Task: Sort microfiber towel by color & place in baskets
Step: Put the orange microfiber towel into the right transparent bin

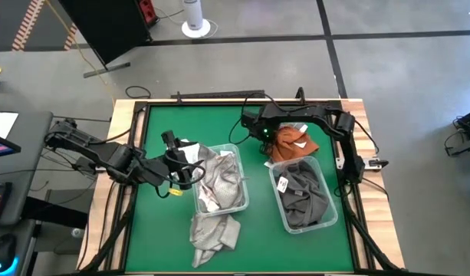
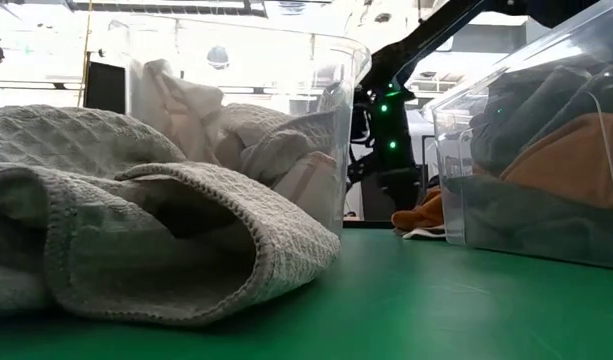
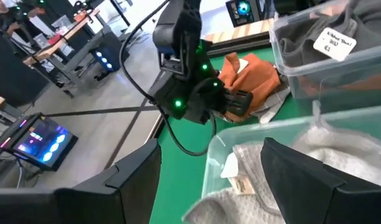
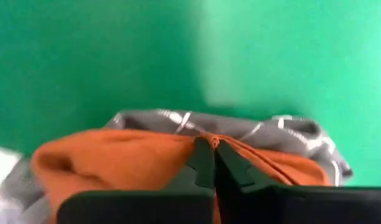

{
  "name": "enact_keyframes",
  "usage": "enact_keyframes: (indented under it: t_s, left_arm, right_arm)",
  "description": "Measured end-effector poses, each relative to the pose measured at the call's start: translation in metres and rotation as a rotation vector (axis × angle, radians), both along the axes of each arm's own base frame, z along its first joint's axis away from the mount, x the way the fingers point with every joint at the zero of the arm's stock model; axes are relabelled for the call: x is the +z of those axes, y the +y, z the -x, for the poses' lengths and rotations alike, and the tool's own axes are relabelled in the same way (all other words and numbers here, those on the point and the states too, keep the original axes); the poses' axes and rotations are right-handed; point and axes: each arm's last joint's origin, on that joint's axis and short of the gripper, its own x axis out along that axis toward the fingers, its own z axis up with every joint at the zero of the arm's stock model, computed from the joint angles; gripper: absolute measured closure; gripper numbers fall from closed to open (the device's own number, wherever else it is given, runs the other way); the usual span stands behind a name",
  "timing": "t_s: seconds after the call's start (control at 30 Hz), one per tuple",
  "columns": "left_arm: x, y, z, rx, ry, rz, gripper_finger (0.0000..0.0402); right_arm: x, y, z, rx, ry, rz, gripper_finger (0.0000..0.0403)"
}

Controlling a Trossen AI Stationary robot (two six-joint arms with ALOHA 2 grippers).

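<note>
Two clear baskets stand side by side. The left basket [image 1: 198, 203] [image 3: 240, 127] holds light grey towels, and the right basket [image 1: 330, 192] [image 2: 486, 200] holds dark grey ones. An orange towel [image 1: 296, 142] [image 3: 252, 71] lies on the green mat at the right basket's far end, on top of a grey checked cloth [image 4: 252, 130]. My right gripper [image 1: 274, 140] [image 4: 212, 148] is shut on it. My left gripper [image 1: 190, 170] [image 3: 209, 186] is open at the left basket's left rim, with one finger outside the wall and one over the towels. Another light grey towel [image 1: 214, 230] [image 2: 136, 240] lies on the mat near the table's near edge. My right gripper pinches a raised fold of the orange towel [image 4: 196, 142] between its two fingertips. It comes slanting down from the table's left and far side. The towel lies on the grey checked cloth and the mat.
A black frame [image 1: 127, 130] borders the green mat. The right arm's links [image 1: 311, 115] arch over the far side. White labels show on towels in both baskets [image 1: 282, 184] [image 3: 336, 40]. Free mat lies to the left of the left basket [image 1: 158, 222].
</note>
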Motion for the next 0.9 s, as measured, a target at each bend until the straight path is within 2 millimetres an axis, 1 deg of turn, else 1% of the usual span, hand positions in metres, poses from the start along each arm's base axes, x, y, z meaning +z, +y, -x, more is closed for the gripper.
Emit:
enact_keyframes:
  t_s: [0.07, 0.17, 0.27, 0.37, 0.53, 0.6, 0.7, 0.8, 0.9]
  left_arm:
    - [0.001, 0.000, -0.001, 0.002, -0.016, 0.007, 0.0136]
    - [0.007, -0.001, -0.003, -0.003, -0.076, 0.023, 0.0136]
    - [0.018, -0.005, -0.007, -0.041, -0.162, 0.020, 0.0136]
    - [0.028, -0.007, -0.009, -0.065, -0.219, -0.028, 0.0136]
    - [0.039, -0.004, -0.011, -0.054, -0.312, -0.026, 0.0136]
    - [0.041, -0.003, -0.012, -0.061, -0.353, 0.024, 0.0136]
    - [0.044, -0.003, -0.014, -0.143, -0.419, 0.128, 0.0136]
    - [0.046, -0.005, -0.015, -0.223, -0.455, 0.193, 0.0136]
    - [0.045, -0.006, -0.017, -0.233, -0.456, 0.209, 0.0136]
  right_arm:
    - [0.012, 0.007, 0.001, 0.017, -0.011, 0.004, 0.0384]
    - [0.047, 0.019, 0.004, 0.044, -0.063, 0.024, 0.0383]
    - [0.090, 0.031, 0.011, 0.080, -0.178, 0.066, 0.0385]
    - [0.136, 0.041, 0.026, 0.094, -0.322, 0.119, 0.0386]
    - [0.201, 0.055, 0.068, 0.064, -0.559, 0.201, 0.0386]
    - [0.228, 0.068, 0.086, 0.082, -0.702, 0.228, 0.0383]
    - [0.266, 0.090, 0.115, 0.161, -0.968, 0.187, 0.0382]
    - [0.297, 0.111, 0.145, 0.188, -1.202, 0.161, 0.0382]
    - [0.319, 0.127, 0.179, 0.206, -1.377, 0.138, 0.0382]
